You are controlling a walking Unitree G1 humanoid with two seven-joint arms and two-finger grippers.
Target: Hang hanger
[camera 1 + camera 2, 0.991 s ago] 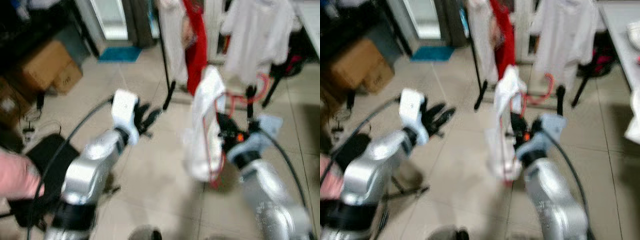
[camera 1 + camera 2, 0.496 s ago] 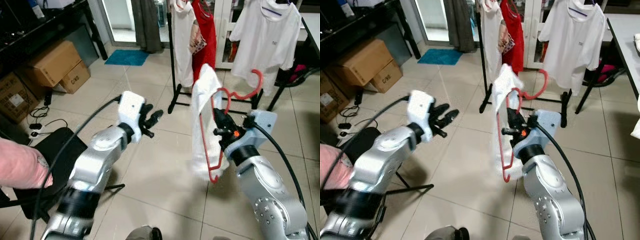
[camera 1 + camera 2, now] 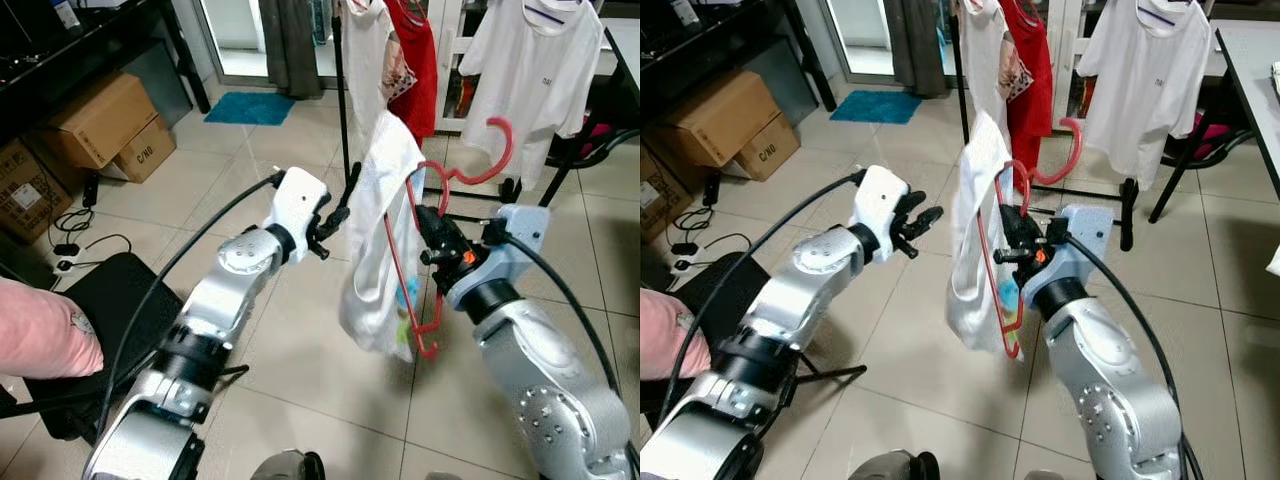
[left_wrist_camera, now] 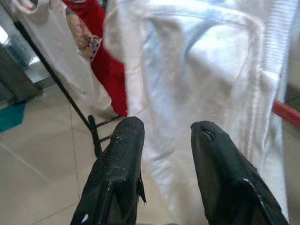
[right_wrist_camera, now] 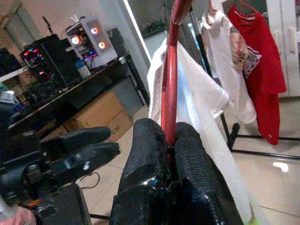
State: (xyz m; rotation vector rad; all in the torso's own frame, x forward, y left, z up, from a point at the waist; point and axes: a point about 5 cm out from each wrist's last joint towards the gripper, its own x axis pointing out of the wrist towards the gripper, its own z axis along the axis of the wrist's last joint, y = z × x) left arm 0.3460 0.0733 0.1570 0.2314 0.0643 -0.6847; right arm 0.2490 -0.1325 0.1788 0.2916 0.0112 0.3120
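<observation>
You are looking at the right end effector (image 3: 432, 222) pinching the red hanger (image 3: 432, 262) by its rod, its two black fingers (image 5: 154, 154) pressed together on the red bar in the right wrist view. The hanger is hanging upright in front of the robot, above the tiled floor (image 3: 300, 350), with its hook (image 3: 497, 150) pointing up and to the right. A white garment (image 3: 380, 240) is draping over the hanger and hanging down on its left side. The left end effector (image 3: 340, 212) is reaching in from the left, just beside the garment, with its fingers (image 4: 117, 173) spread apart and the white cloth showing between them; you cannot tell whether they are touching it. On the far side, the clothes rack (image 3: 343, 120) is carrying a red garment (image 3: 418, 55) and a white T-shirt (image 3: 530, 70). Cardboard boxes (image 3: 105, 125) are sitting at the far left under a dark shelf, and a pink sleeve (image 3: 40, 345) is showing at the near left edge.
</observation>
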